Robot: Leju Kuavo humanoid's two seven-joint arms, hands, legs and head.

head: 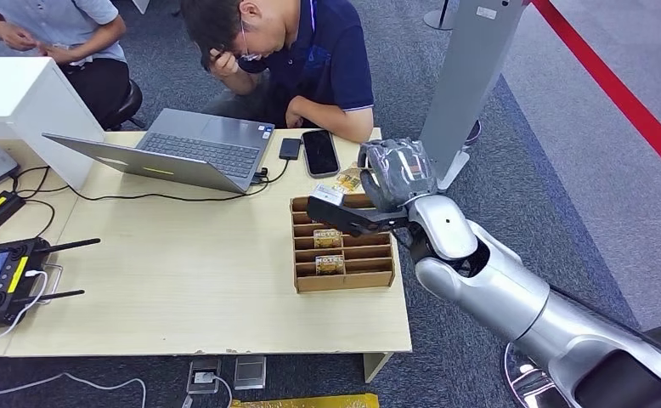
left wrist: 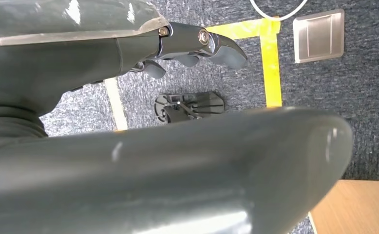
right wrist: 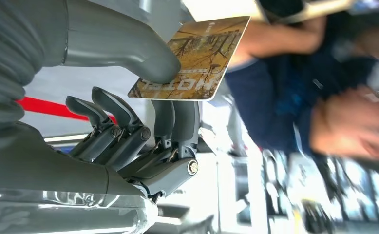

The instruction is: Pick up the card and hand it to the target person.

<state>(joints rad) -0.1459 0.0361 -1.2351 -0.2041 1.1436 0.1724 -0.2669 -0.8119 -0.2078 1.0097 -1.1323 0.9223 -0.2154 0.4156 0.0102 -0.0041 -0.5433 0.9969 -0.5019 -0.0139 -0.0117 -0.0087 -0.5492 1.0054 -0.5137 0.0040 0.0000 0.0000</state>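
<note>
Golden card [right wrist: 197,56] pinched between right hand [head: 392,174] thumb and fingers [right wrist: 178,117], above tray [head: 344,280]; thin grip, could slip during handover. Left hand [left wrist: 197,46] open, empty.

Card [right wrist: 197,58] golden-brown, seemingly a tree pattern; person's shirt [head: 336,51] navy; table [head: 183,280] pale wood.

My right hand [head: 376,191] holds the card [head: 348,180] above the slotted box [head: 342,246] at the table's [head: 183,289] right edge. Laptop [head: 183,149] and phone [head: 319,152] lie along the far edge; the controller [head: 4,280] sits at the left edge.
</note>
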